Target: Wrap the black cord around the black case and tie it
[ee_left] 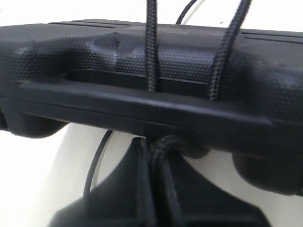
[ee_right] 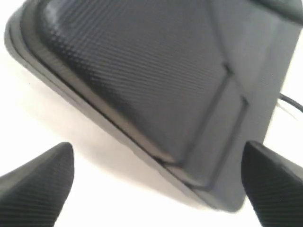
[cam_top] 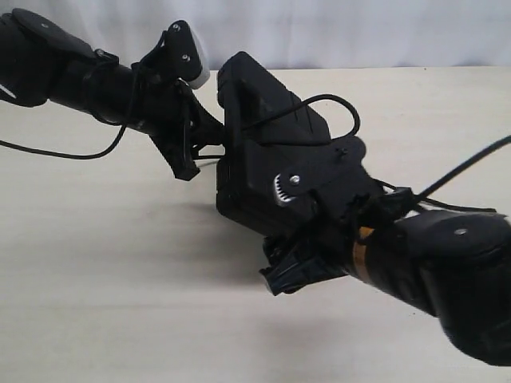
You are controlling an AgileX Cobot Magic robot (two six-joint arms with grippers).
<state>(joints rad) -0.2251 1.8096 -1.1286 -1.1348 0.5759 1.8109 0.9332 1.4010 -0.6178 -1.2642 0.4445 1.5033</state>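
The black case (cam_top: 254, 128) stands tilted at the middle of the table, partly hidden by the right arm. Its handle slot faces the left wrist camera, and two strands of the black cord (ee_left: 151, 52) run down across the case (ee_left: 94, 61) into that slot. My left gripper (cam_top: 190, 163) sits just left of the case, shut on the cord (ee_left: 160, 151) right below the handle. My right gripper (cam_top: 284, 275) is at the case's near lower corner, open wide. Its fingers (ee_right: 40, 182) flank the ribbed case corner (ee_right: 156, 80) without touching it.
The pale wooden table (cam_top: 120, 271) stretches around the case. A thin black arm cable (cam_top: 64, 153) hangs from the left arm, and another (cam_top: 471, 163) runs from the right arm. A white curtain (cam_top: 359, 32) backs the table.
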